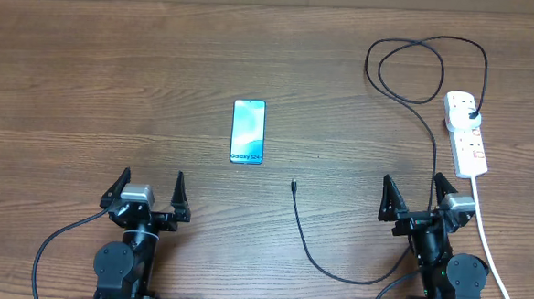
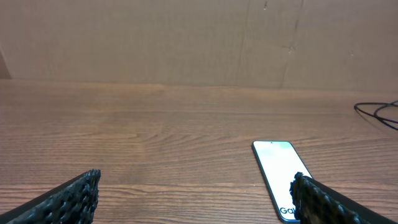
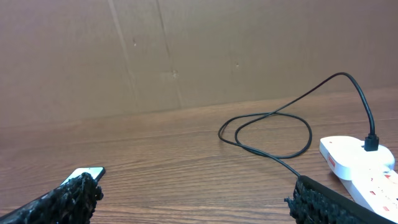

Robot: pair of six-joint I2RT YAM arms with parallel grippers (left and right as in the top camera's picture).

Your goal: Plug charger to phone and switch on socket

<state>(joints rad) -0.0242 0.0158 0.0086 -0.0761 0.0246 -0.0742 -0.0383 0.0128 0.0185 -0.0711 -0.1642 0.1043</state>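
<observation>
The phone (image 1: pixel 248 131) lies flat mid-table, teal screen up, "Galaxy S24" text at its near edge; it also shows in the left wrist view (image 2: pixel 277 167) and its corner shows in the right wrist view (image 3: pixel 89 172). The black charger cable (image 1: pixel 430 131) loops at the back right, its plug (image 1: pixel 471 114) seated in the white socket strip (image 1: pixel 465 132). The cable's connector tip (image 1: pixel 294 183) lies loose on the table, right of the phone. My left gripper (image 1: pixel 147 192) is open and empty, near the phone's left. My right gripper (image 1: pixel 418 200) is open and empty, near the strip.
The strip's thick white cord (image 1: pixel 489 248) runs down the right side past my right arm. The black cable curves along the near edge between the arms (image 1: pixel 329 267). A brown cardboard wall (image 2: pixel 199 37) stands behind the table.
</observation>
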